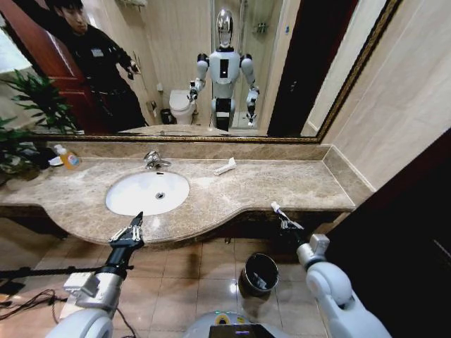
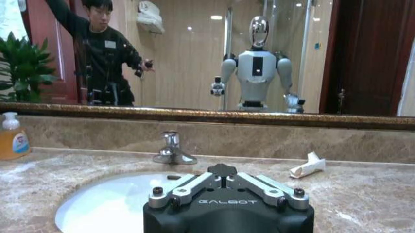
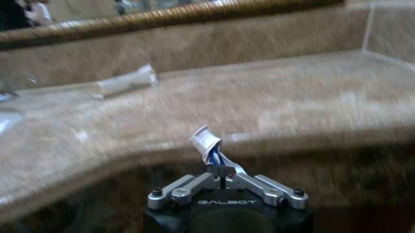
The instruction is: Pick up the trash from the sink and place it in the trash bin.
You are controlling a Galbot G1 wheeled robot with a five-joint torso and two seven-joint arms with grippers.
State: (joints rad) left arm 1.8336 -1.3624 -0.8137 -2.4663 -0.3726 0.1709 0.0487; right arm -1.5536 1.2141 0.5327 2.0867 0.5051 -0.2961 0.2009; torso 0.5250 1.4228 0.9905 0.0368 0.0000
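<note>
A white-and-blue mini tube [image 3: 207,141] is pinched at its lower end in the right gripper [image 1: 287,221], whose jaws are closed tight on it; the crumpled top sticks up at 12 o'clock from the fingertips. In the head view the tube is held off the front edge of the marble countertop [image 1: 282,184], with the trash bin [image 1: 258,275] on the floor below at about 7 o'clock from it, so it has been lifted but not yet dropped in. Something pale already lies inside the bin's black liner. The sink [image 1: 135,202] looks clear of scraps. One white wrapper [image 1: 225,166] is left on the counter, at about 2 o'clock from the basin. The left gripper [image 1: 133,229] hovers at the basin's front rim, at 6 o'clock, its fingers closed and holding nothing.
</note>
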